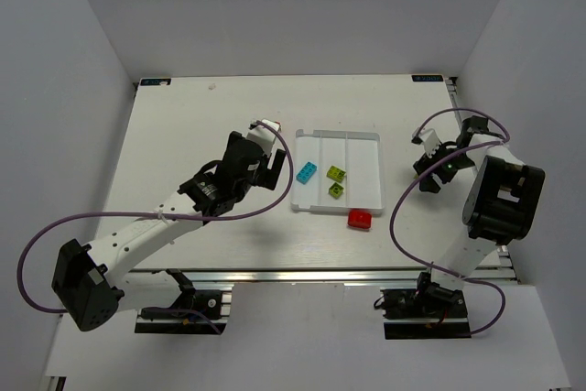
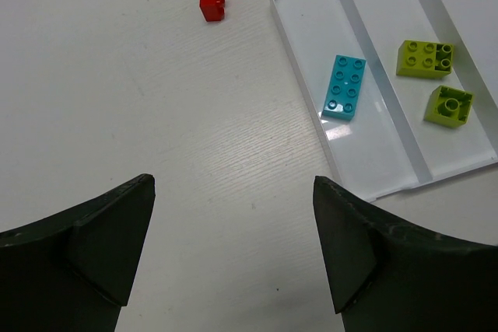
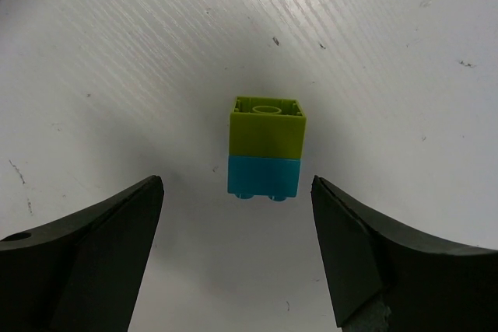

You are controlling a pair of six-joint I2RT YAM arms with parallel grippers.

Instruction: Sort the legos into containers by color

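Observation:
The white tray [image 1: 364,148] has three long containers side by side. A cyan lego [image 1: 306,172] lies in the left one and two lime legos [image 1: 337,173] [image 1: 337,190] in the middle one. A red lego [image 1: 360,219] rests on the table just in front of the tray. My left gripper [image 1: 277,169] hovers open beside the tray's left edge. Its wrist view shows another red lego [image 2: 212,1], the cyan lego [image 2: 345,87] and the lime pair [image 2: 425,58] [image 2: 449,105] beyond my left gripper [image 2: 233,184]. My right gripper [image 3: 236,184] is open, and a lime lego stacked on a cyan one [image 3: 264,149] lies on its side just ahead of it.
White walls close in the table [image 1: 183,135] on the left, back and right. Purple cables loop from both arms over the table. The right arm's elbow [image 1: 502,194] stands tall near the right wall.

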